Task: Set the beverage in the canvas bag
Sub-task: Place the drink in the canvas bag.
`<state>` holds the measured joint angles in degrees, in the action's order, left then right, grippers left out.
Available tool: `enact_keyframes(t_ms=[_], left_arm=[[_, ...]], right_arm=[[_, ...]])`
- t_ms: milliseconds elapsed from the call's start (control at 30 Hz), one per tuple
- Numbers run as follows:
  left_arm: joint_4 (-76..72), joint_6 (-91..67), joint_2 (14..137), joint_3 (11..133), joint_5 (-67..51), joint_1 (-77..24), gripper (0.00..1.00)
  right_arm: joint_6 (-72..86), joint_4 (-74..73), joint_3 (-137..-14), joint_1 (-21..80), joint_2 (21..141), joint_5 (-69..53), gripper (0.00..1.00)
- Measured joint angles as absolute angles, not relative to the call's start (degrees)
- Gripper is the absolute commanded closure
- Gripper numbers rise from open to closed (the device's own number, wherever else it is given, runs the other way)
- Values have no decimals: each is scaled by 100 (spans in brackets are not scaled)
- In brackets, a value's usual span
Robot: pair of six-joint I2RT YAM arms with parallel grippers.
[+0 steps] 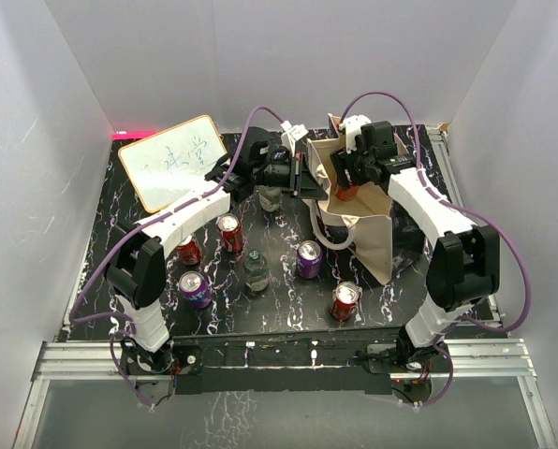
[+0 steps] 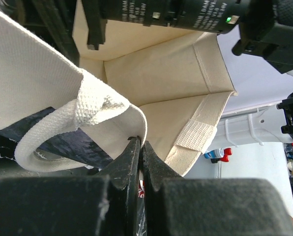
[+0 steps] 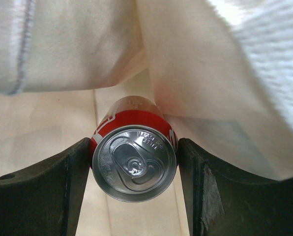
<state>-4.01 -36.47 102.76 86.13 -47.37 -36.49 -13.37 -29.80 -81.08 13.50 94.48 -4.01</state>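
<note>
White walls [image 1: 260,56] are seen round a black marbled table [image 1: 288,313], on which a beige bag [image 1: 377,238] is stood toward the far right with its mouth turned upward. The bag's left rim is pinched by the left gripper [image 2: 139,147]. In the left wrist view its dark fingers are clenched on the folded canvas edge, just beside the stitched end of a white loop handle [image 2: 55,127]. The pale inside of the bag is shown beyond the rim, with a second webbing strip sewn at its far edge.

A red can [image 3: 135,164] is grasped by the right gripper [image 1: 345,192], which is set in the bag's mouth from the far right. In the right wrist view the can is clamped between two dark fingers [image 3: 63,189]. Its silver top and pull tab are faced toward the camera, and canvas is seen on every side of it. Whether its base is touching the bag's bottom cannot be told.

Other drinks are stood on the table to the left of the bag and nearer than it. Three spare red cans [image 1: 345,300] are counted, one near the bag's near corner and two further left. Two purple cans [image 1: 309,258] and a dark container [image 1: 256,269] are placed among them. A whiteboard [image 1: 171,161] with blue writing is laid at the far left corner.
</note>
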Motion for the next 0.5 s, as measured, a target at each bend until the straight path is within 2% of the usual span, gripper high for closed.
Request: enact_keyframes(t_ms=[500], left_arm=[[-357, -3457, 10237, 8359, -4711, -3649, 100]], right_arm=[[-1017, -2469, -8128, 1334, 10040, -386, 92]])
